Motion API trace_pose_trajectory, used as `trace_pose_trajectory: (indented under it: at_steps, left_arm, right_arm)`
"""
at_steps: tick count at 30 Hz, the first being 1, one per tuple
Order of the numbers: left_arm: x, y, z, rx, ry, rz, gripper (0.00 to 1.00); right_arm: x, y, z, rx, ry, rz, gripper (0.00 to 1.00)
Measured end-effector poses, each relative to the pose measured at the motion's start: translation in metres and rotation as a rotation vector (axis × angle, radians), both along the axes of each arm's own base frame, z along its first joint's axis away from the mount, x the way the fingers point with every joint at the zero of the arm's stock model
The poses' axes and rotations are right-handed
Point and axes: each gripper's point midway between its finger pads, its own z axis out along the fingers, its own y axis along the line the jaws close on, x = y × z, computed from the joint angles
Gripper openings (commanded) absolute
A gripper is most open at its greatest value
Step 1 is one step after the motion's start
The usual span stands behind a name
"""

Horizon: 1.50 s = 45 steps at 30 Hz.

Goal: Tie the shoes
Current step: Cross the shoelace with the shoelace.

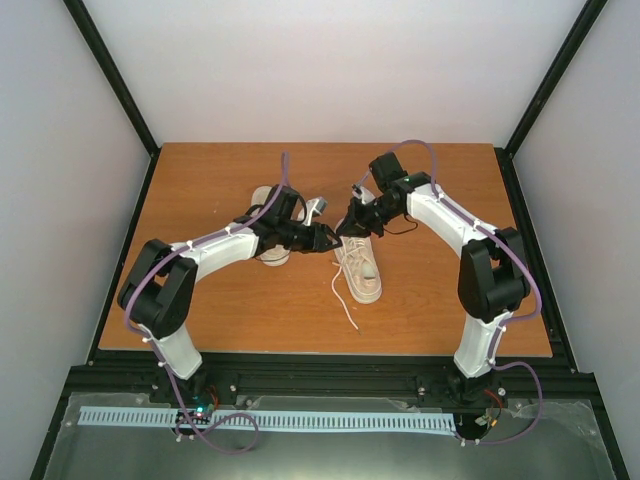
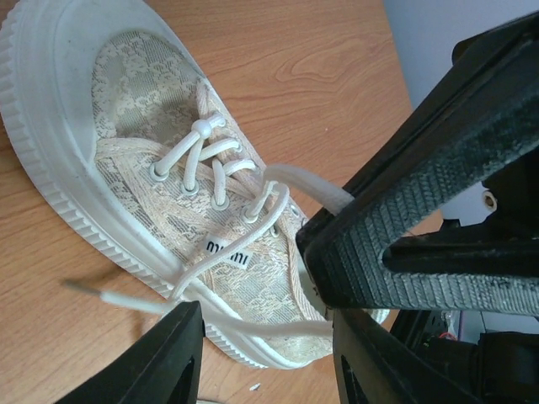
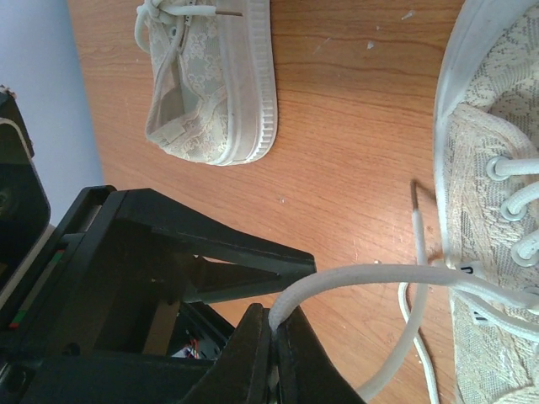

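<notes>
Progress check: pretty well along on this one. The small cream low-top canvas sneaker with the pale rubber sole (image 1: 362, 270) that both arms are huddled over sits about mid-way across the brown wooden desk (image 1: 450, 300). Its thin white lace (image 2: 189, 164) is threaded through every eyelet I can see, but there's no knot and no bow. One loose end (image 1: 345, 308) just trails over the desk toward the near edge.

The right gripper (image 3: 274, 330) has its jaws pinched tight on one strand of that lace, which arcs up off the tongue. The left gripper (image 2: 263, 326) is right beside it with its jaws apart. Another strand runs across the gap between them, with nothing clamped as far as I can see.

The matching second sneaker (image 3: 215, 93) lies off to the left, partly under the left arm in the overhead view. Its lace looks tied, but the top of that shoe is cut off in the wrist view, so I can't swear to it.

My read: crossing the strands, the first knot, the loops and the bow are all left to do, on the first sneaker only.
</notes>
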Motion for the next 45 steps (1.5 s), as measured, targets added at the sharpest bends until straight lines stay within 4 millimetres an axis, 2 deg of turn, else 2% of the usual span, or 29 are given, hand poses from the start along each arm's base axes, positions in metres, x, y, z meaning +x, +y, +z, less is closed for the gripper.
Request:
trace_pose_trajectory:
  at_steps: [6, 10, 20, 28, 34, 42, 45]
  left_arm:
    - [0.0, 0.0, 0.004, -0.007, -0.012, 0.0, 0.48]
    - [-0.004, 0.001, 0.014, -0.023, -0.033, -0.006, 0.4]
    - [-0.009, -0.008, 0.024, -0.052, -0.059, -0.027, 0.42]
    - [-0.002, -0.013, 0.01, -0.042, -0.032, -0.022, 0.27]
    - [-0.001, -0.016, 0.001, -0.039, -0.002, -0.018, 0.02]
    - [0.001, -0.016, 0.001, -0.028, 0.006, 0.012, 0.01]
    - [0.003, -0.007, -0.001, 0.006, 0.001, 0.049, 0.01]
  right_arm:
    - [0.0, -0.002, 0.0, -0.007, -0.006, -0.004, 0.03]
    - [0.0, -0.002, 0.001, -0.007, -0.009, -0.004, 0.03]
    - [-0.001, -0.002, 0.001, -0.007, -0.009, -0.004, 0.03]
    - [-0.001, -0.002, 0.002, -0.007, -0.01, -0.004, 0.03]
    - [0.0, -0.002, 0.002, -0.007, -0.01, -0.005, 0.04]
    - [-0.004, -0.008, 0.0, -0.013, -0.027, -0.014, 0.15]
    - [-0.015, -0.015, 0.003, -0.028, -0.042, -0.018, 0.18]
